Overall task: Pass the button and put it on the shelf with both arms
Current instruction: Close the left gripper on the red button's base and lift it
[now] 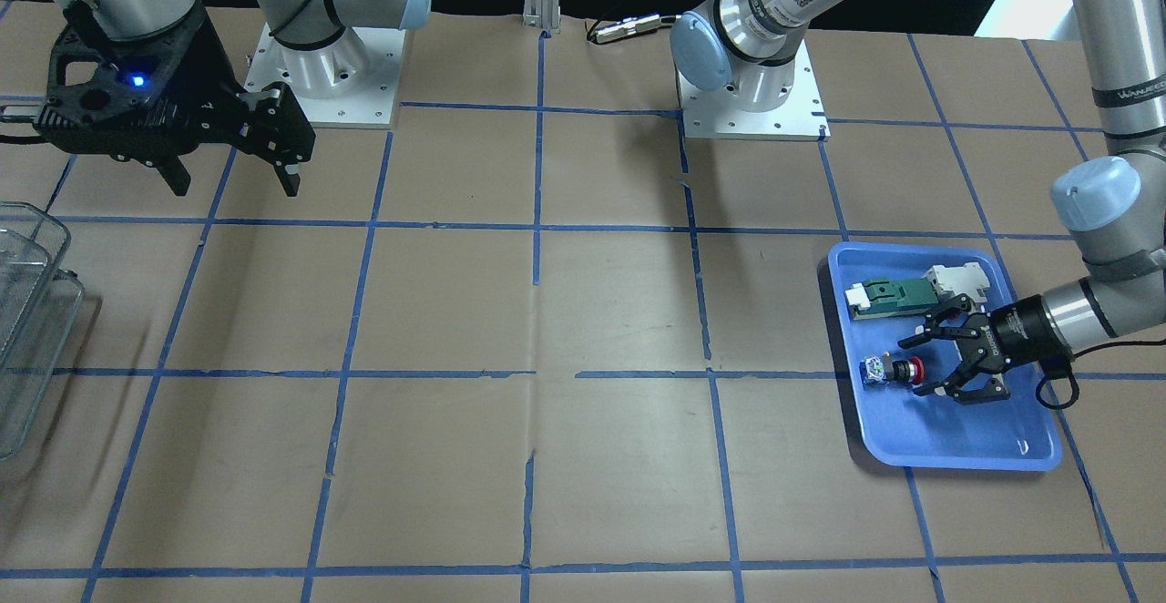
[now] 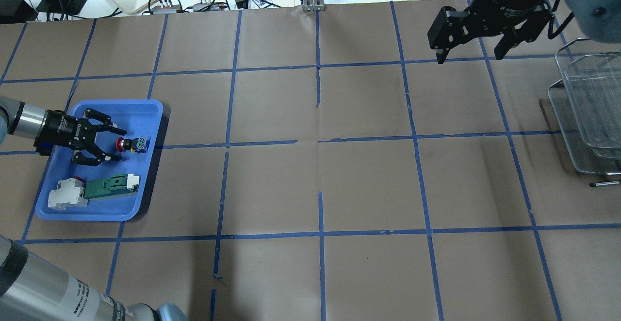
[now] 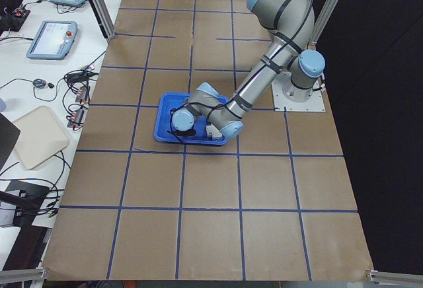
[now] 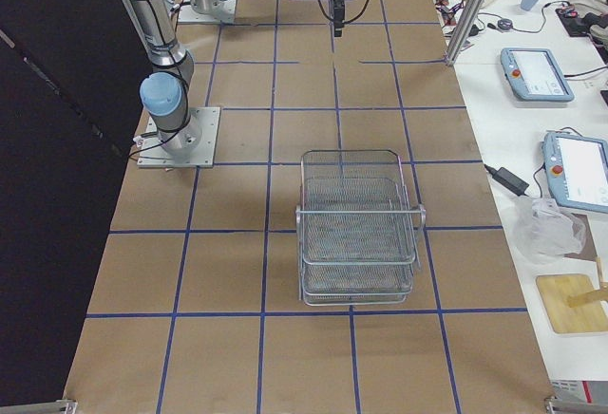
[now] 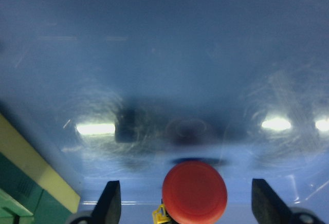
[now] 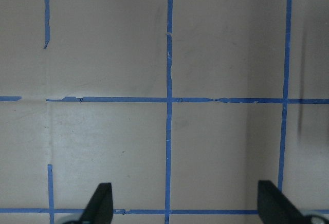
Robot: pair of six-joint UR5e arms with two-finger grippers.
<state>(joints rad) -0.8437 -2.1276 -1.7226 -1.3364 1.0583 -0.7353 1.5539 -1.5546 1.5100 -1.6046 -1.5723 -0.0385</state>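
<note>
While the small red-capped, black-collared push-button [image 2: 132, 144] with its blue-and-white back block lies on its side inside the shallow blue plastic tray [image 2: 145, 112], the black two-finger left gripper [image 2: 122, 144] faces it. Its jaws are spread wide and hold nothing, with the cap just between the fingertips (centred in the wrist view). Pickup looks to be the step in hand; next the gripper should advance slightly and close on the collar. Sharing the tray, a green-and-white part [image 2: 111, 186] and a white block [image 2: 68, 195] lie near enough to be nudged. Well away from the tray, the black right gripper [image 2: 469, 57] hangs open and empty near the silvery wire-mesh shelf [image 2: 582, 93].
</note>
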